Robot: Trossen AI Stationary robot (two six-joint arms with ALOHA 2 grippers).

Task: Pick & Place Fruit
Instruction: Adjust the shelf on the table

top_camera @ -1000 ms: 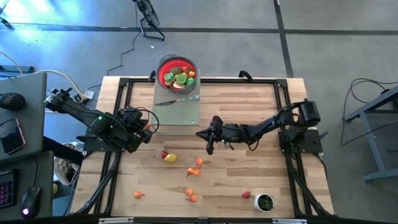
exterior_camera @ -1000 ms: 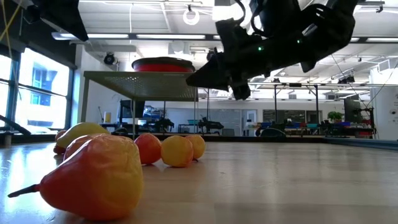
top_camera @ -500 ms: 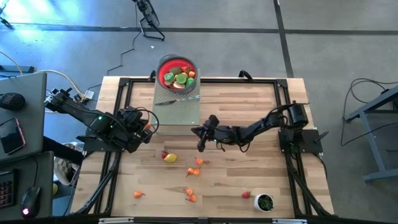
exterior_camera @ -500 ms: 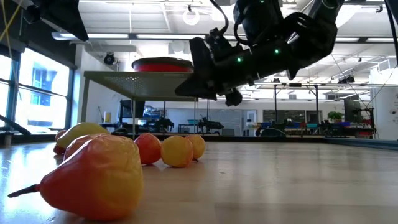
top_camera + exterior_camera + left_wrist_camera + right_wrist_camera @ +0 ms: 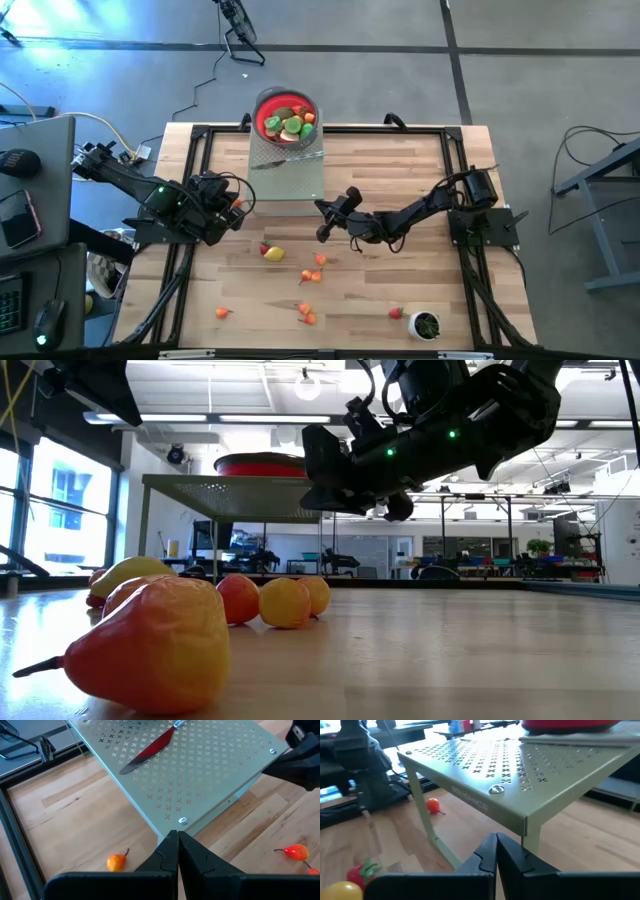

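My right arm reaches in from three o'clock toward the centre, low above the table, its pincer closed and empty. My left arm sits folded at nine o'clock, its pincer closed too, pointing toward one o'clock.

The perforated metal stand with the red bowl blocks the far middle of the table. The right gripper hangs pinched shut just off its near corner. Scattered fruit clutters the near boards; the far right side lies bare
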